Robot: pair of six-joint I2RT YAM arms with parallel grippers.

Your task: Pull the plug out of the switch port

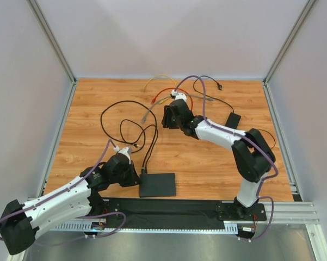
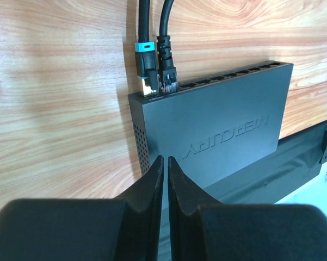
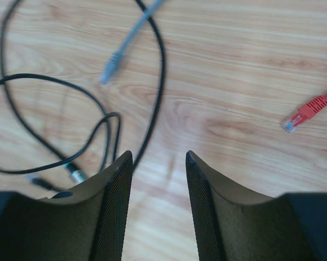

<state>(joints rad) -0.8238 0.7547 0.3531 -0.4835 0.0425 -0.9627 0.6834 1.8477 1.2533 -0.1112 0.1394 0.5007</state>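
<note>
Top external view, Ana asks: where is the switch?

Sam: A flat matte-black rectangular switch [image 1: 158, 185] lies on the light wooden bench [image 1: 217, 163], close to its near edge. The left arm [image 1: 60, 204] reaches toward the switch from the left.

Ana: And the plugs?

Sam: Left wrist view shows a row of sockets along the switch's far edge. Two plugs on black cables sit in the sockets at the left end, side by side: a plug with a turquoise collar [image 2: 145, 65] and an all-black plug [image 2: 167, 73].

Ana: How do the jaws stand?

Sam: The left jaws are almost pressed together with only a thin slit between them. They are empty, at the switch's near left corner. The right arm [image 1: 223, 135] reaches to mid-bench, well apart from the switch. The right jaws are spread and empty over bare wood. A loose grey plug [image 3: 113, 64], a red plug [image 3: 307, 113] and a thin black cord [image 3: 162, 65] lie near them.
</note>
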